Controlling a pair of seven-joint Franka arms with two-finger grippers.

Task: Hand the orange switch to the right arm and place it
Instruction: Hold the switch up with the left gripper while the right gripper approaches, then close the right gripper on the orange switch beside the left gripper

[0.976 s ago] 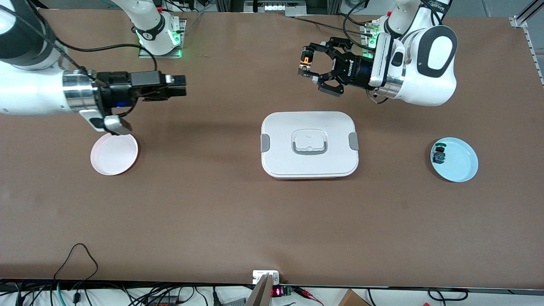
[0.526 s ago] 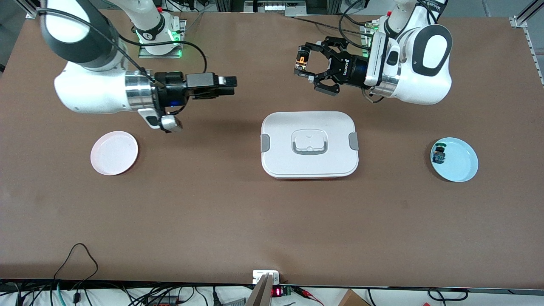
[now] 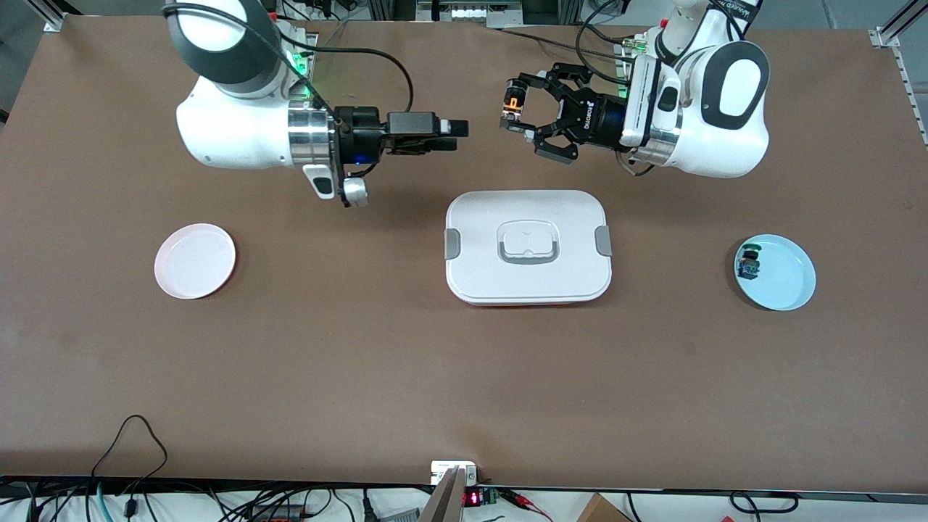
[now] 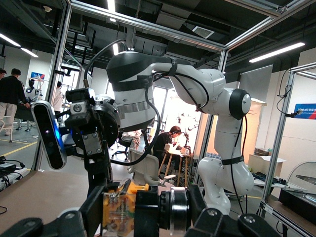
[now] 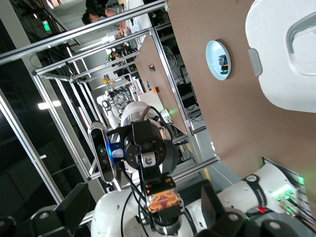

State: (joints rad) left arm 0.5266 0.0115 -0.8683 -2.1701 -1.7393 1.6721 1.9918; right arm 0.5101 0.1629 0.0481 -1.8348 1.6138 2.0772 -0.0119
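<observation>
Jaws of left gripper point(image 3: 512, 114) clamped on orange switch point(image 3: 515, 106), held in air over bare table point(image 3: 362, 348) near arm bases. Right gripper point(image 3: 458, 135) level with it, tips facing switch, small gap between; fingers wide open, nothing between them. White lidded box point(image 3: 528, 246) mid-table. Pink plate point(image 3: 195, 260) toward right arm's end. Blue plate point(image 3: 776, 272) toward left arm's end, small dark part point(image 3: 748, 265) on it.

The small dark part point(image 3: 749, 264) on the blue plate point(image 3: 786, 279) is too small to identify.
</observation>
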